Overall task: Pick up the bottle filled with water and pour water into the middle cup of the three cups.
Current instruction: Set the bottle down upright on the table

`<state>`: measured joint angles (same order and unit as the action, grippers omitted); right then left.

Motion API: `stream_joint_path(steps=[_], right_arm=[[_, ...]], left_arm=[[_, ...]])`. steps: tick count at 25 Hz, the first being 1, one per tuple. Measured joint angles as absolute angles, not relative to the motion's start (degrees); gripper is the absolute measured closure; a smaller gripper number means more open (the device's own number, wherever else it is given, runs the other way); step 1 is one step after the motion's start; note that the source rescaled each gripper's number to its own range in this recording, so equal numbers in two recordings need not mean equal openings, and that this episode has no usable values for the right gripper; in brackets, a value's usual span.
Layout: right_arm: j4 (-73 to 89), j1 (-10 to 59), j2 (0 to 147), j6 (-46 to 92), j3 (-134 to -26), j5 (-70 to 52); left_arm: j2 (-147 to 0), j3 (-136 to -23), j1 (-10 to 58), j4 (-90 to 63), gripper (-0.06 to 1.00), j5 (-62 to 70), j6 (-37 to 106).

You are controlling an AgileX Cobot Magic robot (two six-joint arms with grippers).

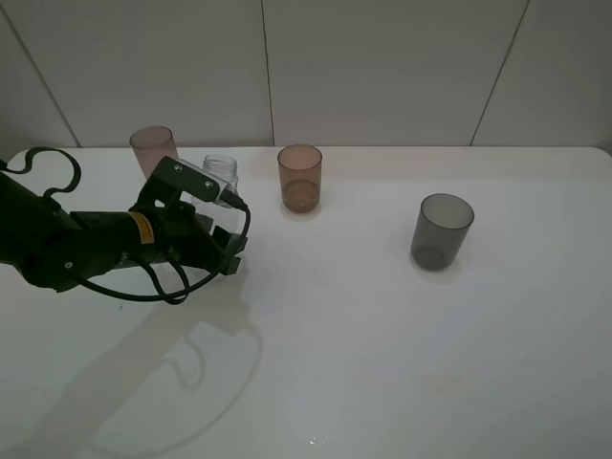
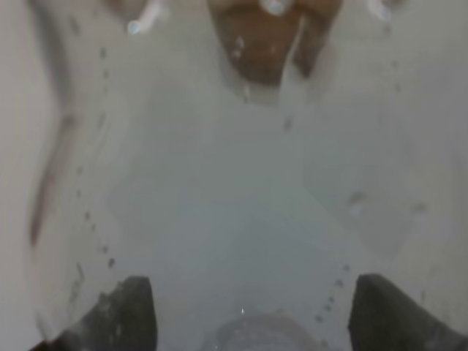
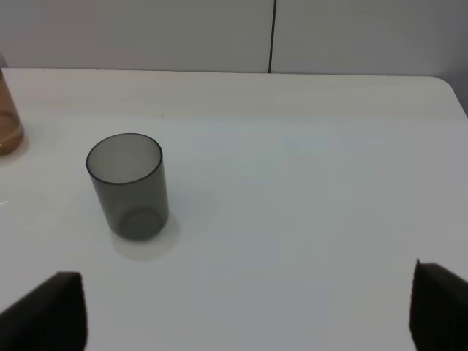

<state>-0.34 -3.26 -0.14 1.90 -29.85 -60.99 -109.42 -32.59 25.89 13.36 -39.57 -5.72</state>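
Observation:
The clear bottle (image 1: 221, 170) stands between the pink-mauve cup (image 1: 153, 148) and the amber middle cup (image 1: 299, 177); only its neck shows above my left gripper (image 1: 222, 244). In the left wrist view the bottle (image 2: 234, 205) fills the frame between the two fingers, which sit closed in against its sides around the left gripper's (image 2: 248, 314) middle. The amber cup (image 2: 263, 44) shows blurred through it. The dark grey cup (image 1: 442, 229) stands to the right. My right gripper (image 3: 241, 314) is open and empty, short of the grey cup (image 3: 128, 186).
The white table (image 1: 382, 335) runs to a pale panelled wall at the back. Its right edge and rounded far corner (image 3: 446, 88) show in the right wrist view. A sliver of the amber cup (image 3: 7, 117) sits at that view's edge.

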Motion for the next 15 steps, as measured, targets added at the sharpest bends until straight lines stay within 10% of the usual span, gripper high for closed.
stream_joint_path(steps=[11, 15], right_arm=[[-0.34, -3.26, -0.14, 1.90, -29.85, -60.99], [-0.34, -3.26, -0.14, 1.90, -29.85, -60.99]], left_arm=[[-110.86, -30.28, 25.89, 12.13, 0.92, -44.73, -5.25], [-110.86, -30.28, 25.89, 11.96, 0.12, -44.84, -4.95]])
